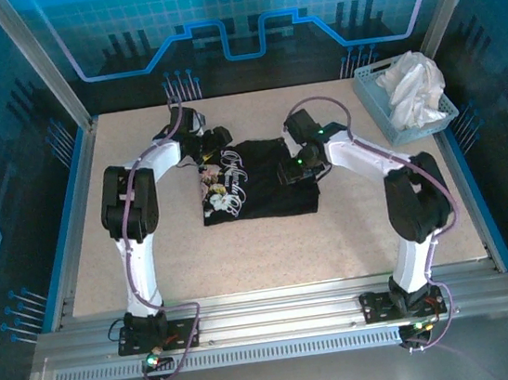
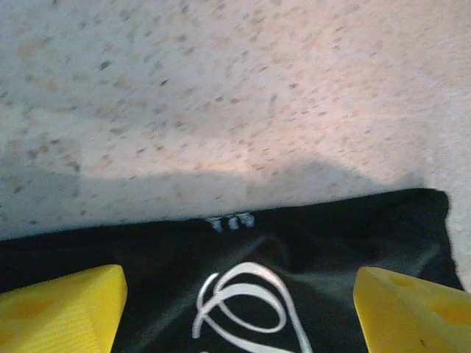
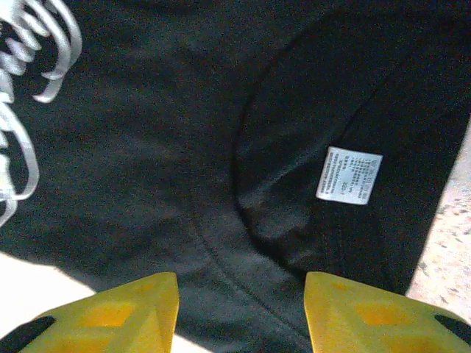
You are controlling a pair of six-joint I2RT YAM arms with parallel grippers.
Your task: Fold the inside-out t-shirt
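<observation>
One black t-shirt (image 1: 263,189) lies gathered into a compact, roughly rectangular bundle on the speckled beige table (image 1: 244,257). It sits about midway between the left and right edges and somewhat nearer the far edge, with its surface lightly rumpled.

Both arms rise from the near edge, bend at the elbow and reach inward over the cloth. The left arm (image 1: 130,206) comes to the shirt's far left corner and the right arm (image 1: 404,189) to its right side.

A pale blue basket (image 1: 385,121) in the far right corner holds a white cloth (image 1: 413,85).

The left gripper (image 2: 235,316) hovers over the shirt's edge with its yellow fingers (image 2: 66,309) spread wide, nothing between them. The right gripper (image 3: 241,309) hangs above the dark fabric, its fingers parted a moderate way and clasping nothing.

A looping white print (image 1: 225,180) marks the shirt's left part, and a small white care label (image 3: 348,175) shows on the right.
</observation>
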